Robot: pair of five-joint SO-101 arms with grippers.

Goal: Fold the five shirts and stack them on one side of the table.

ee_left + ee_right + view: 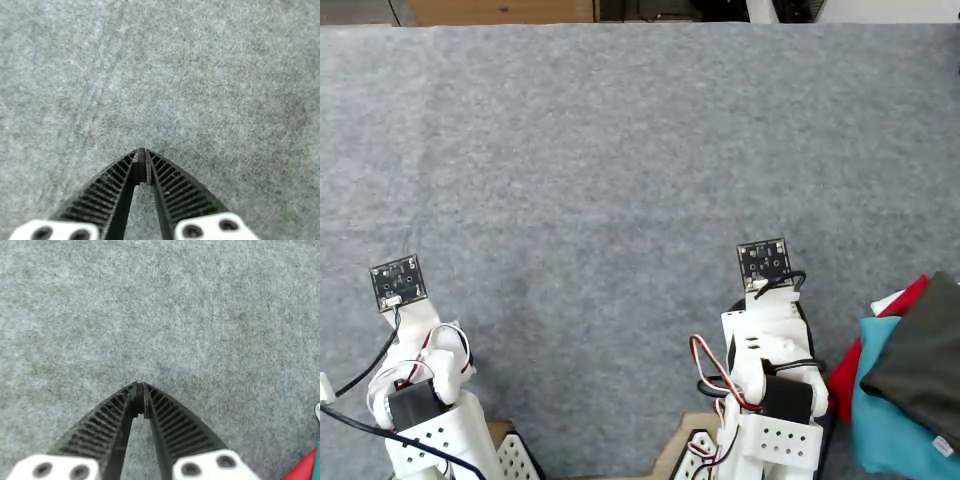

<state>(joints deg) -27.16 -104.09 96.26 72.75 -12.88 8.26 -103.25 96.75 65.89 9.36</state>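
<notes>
Left gripper (141,159), right gripper (139,392): both pinched closed, empty. Shirts (920,370) lie heaped, so one grab may snag several.

We find no legible txt, nos. or signs. We spot one small white tag (942,447) at the edge of the shirt pile (905,385), print too tiny to read.

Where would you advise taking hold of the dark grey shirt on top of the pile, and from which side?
Probably the corner of the dark grey shirt nearest the right arm, where it overlaps the teal shirt. It lies topmost, so that edge should lift free. Come from the bare table side with the right gripper, opened first.
</notes>
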